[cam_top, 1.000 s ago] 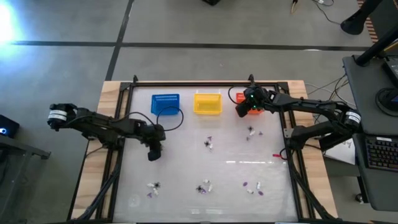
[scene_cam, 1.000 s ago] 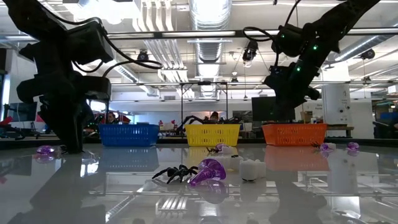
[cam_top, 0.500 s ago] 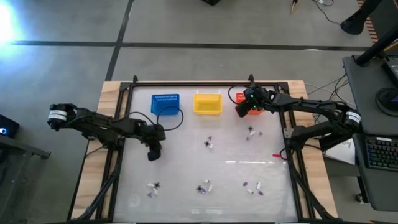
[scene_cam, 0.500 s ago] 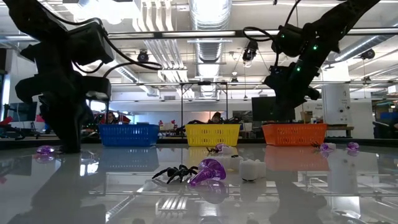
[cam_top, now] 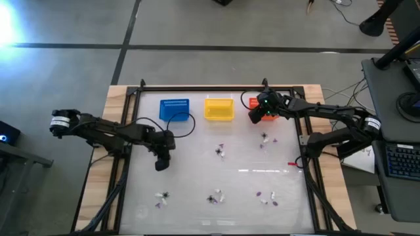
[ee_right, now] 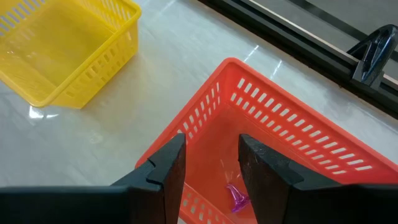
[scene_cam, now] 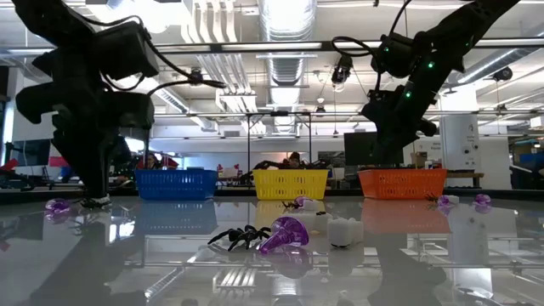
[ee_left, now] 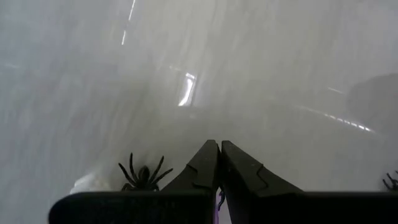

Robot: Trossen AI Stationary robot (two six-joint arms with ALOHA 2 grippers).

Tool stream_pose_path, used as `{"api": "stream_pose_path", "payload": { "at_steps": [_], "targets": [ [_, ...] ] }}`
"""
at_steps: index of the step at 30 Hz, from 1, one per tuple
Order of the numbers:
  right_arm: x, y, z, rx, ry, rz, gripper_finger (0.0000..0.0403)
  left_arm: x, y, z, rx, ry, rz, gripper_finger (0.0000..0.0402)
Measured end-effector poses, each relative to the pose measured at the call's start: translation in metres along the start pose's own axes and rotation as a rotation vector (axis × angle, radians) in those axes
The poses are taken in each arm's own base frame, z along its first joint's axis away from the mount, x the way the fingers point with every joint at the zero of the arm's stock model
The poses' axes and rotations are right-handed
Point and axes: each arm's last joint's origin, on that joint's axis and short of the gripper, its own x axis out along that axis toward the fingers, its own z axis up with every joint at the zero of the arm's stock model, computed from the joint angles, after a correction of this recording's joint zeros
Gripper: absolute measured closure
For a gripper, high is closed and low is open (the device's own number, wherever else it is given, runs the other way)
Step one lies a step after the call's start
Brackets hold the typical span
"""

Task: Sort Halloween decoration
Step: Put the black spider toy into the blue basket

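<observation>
Tiny Halloween decoration pieces lie in small groups on the glossy table: mid-table (cam_top: 220, 151), at the right (cam_top: 265, 139), and along the near side (cam_top: 161, 198), (cam_top: 215, 196), (cam_top: 266, 196). My left gripper (cam_top: 161, 164) is shut just above the table's left part, beside a black spider (ee_left: 143, 174) and a whitish piece (ee_left: 93, 183). A purple piece (scene_cam: 58, 206) lies close by. My right gripper (ee_right: 208, 168) hangs open over the orange basket (ee_right: 292, 149), where a purple piece (ee_right: 236, 198) lies. My left gripper has its fingers (ee_left: 205, 165) pressed together, pointing steeply down. A thin purple sliver (ee_left: 217, 200) shows far back between them. I cannot tell whether it is pinched there or lies on the table beneath.
A blue basket (cam_top: 174, 109), a yellow basket (cam_top: 219, 109) and the orange basket (cam_top: 252, 117) stand in a row along the far edge. A black frame rail (cam_top: 216, 88) borders the table. A spider, a purple piece and a white piece (scene_cam: 342, 229) lie near the front.
My left gripper has come up a little off the table and tipped slightly, staying over the same spot. The purple piece beside it has stayed on the table.
</observation>
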Motion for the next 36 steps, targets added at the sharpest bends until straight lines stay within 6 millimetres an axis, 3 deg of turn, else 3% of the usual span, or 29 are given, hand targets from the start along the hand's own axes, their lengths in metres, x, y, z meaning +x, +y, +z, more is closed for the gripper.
{"api": "stream_pose_path", "payload": {
  "at_steps": [16, 36],
  "targets": [
    [0.000, 0.000, 0.000, 0.001, 0.002, -0.001, 0.0264, -0.028, -0.005, 0.015, 0.102, -0.145, 0.115, 0.0401],
    [0.000, -0.001, -0.002, 0.001, 0.024, -0.007, 0.0264, -0.067, 0.004, 0.015, 0.037, -0.337, 0.368, 0.0401]
  ]
}}
